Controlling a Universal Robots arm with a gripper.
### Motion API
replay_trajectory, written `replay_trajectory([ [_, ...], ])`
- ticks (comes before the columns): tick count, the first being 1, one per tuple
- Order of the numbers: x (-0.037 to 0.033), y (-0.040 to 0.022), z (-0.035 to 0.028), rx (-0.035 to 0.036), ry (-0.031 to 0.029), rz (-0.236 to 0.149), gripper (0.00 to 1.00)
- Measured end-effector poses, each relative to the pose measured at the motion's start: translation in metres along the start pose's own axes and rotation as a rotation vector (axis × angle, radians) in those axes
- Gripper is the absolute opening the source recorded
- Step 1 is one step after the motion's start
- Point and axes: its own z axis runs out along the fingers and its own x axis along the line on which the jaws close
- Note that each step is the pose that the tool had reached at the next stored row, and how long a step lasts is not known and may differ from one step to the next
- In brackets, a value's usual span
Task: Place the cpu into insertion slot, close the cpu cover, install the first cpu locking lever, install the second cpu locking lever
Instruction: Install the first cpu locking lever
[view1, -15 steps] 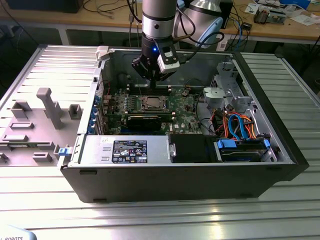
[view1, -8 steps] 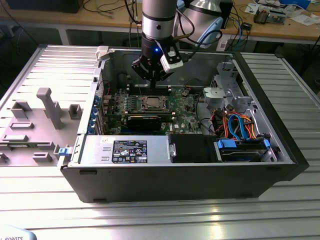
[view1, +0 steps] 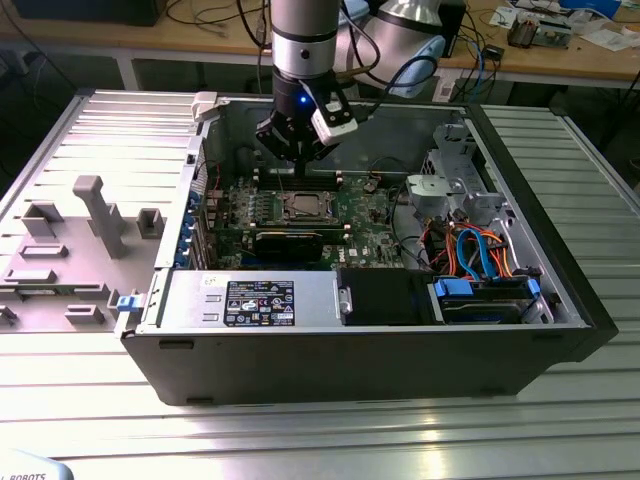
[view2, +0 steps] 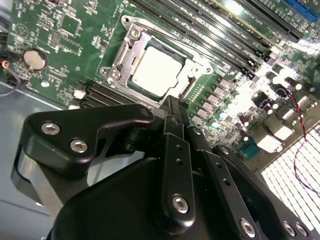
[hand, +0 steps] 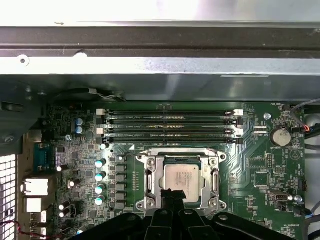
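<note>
While the cpu (hand: 181, 176) lies flat in the insertion slot (hand: 161, 172) with the cpu cover (hand: 152, 176) framing it, the tool (view1: 298, 162), closed on nothing, hangs at its twelve o'clock in the exterior view, and the chip, likely light, stiff and fragile, wants an edge grip.

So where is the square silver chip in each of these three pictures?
Exterior view: the cpu sits on the motherboard, below the claw.
Second wrist view: the cpu lies just beyond the claw.
First wrist view: the cpu lies just beyond the claw.
Shared landmark: the long black memory slots beside it.
</note>
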Motion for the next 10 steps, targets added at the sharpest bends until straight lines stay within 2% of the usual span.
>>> replay_trajectory([
  [1,0.0004,0.0,0.0001,-0.0003,-0.003,-0.001,0.11],
  [2,0.0004,0.0,0.0001,-0.0002,-0.0032,-0.002,0.11],
  [4,0.0007,0.0,0.0,-0.0001,-0.009,-0.002,0.11],
  [10,0.0007,0.0,0.0,-0.0001,-0.0095,-0.002,0.11],
])
